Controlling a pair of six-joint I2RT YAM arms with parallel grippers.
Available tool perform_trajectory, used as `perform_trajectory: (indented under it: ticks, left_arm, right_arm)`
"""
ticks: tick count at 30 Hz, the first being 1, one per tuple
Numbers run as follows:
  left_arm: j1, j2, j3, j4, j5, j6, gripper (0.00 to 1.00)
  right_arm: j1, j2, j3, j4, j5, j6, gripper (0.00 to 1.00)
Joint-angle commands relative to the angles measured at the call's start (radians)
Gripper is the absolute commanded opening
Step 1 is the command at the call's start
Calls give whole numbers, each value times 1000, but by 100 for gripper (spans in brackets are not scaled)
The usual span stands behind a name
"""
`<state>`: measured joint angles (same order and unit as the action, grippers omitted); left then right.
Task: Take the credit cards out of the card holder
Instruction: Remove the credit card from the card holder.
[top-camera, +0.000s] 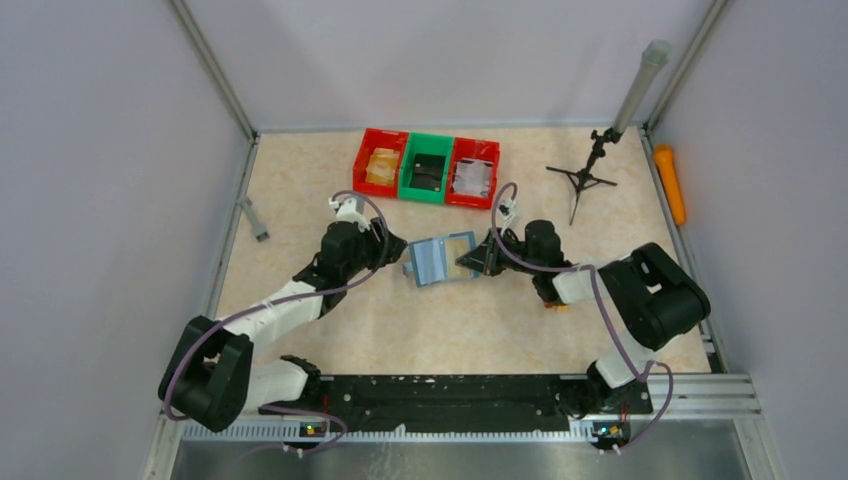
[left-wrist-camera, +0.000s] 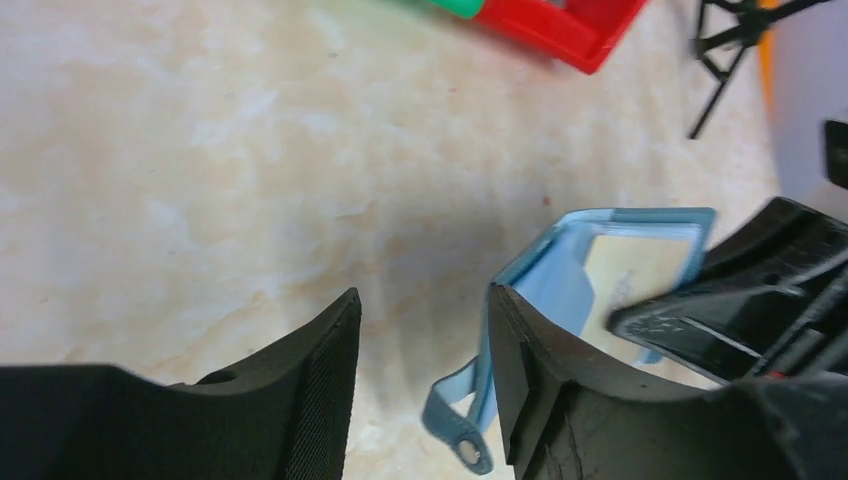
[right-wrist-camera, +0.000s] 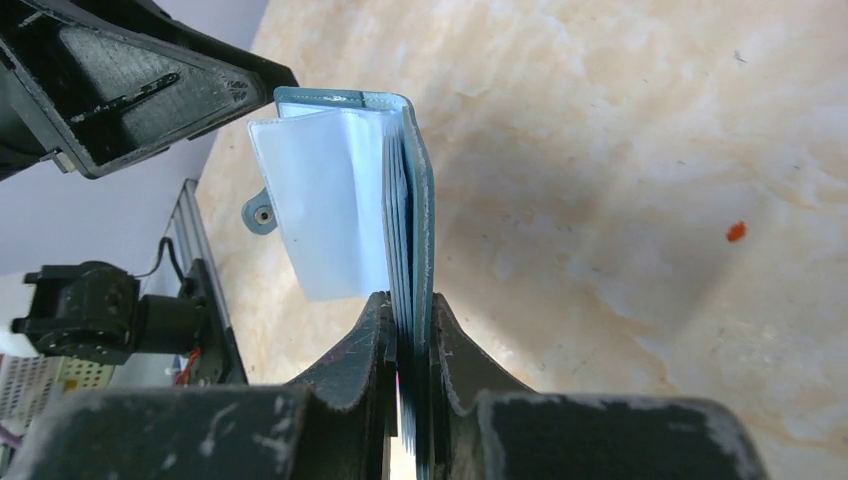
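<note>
A small, flat card holder (top-camera: 441, 260) is held open over the middle of a cream, marble-patterned table (top-camera: 300, 190) walled by plain pale grey panels (top-camera: 100, 150). It is soft teal-blue outside and paler blue inside, with a glossy clear sleeve (right-wrist-camera: 320, 200) and a rounded snap tab (left-wrist-camera: 455, 432). Its long axis runs left to right between the arms: the right gripper (right-wrist-camera: 412, 345) is clenched on its right edge, while the left gripper (left-wrist-camera: 422, 310) is about half open — one finger just beside the left edge.
</note>
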<state>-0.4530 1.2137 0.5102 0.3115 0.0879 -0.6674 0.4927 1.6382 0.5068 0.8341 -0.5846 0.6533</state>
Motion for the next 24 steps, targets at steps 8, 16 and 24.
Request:
perform_trajectory:
  ticks: [8, 16, 24]
  left_arm:
    - [-53, 30, 14, 44, 70, 70, 70]
    - [-53, 103, 39, 72, 155, 68, 75]
    - [-50, 148, 51, 138, 276, 64, 69]
  right_arm:
    - [7, -28, 37, 27, -5, -25, 0]
    - [7, -10, 29, 109, -62, 24, 0]
    - [7, -1, 27, 202, -146, 69, 0]
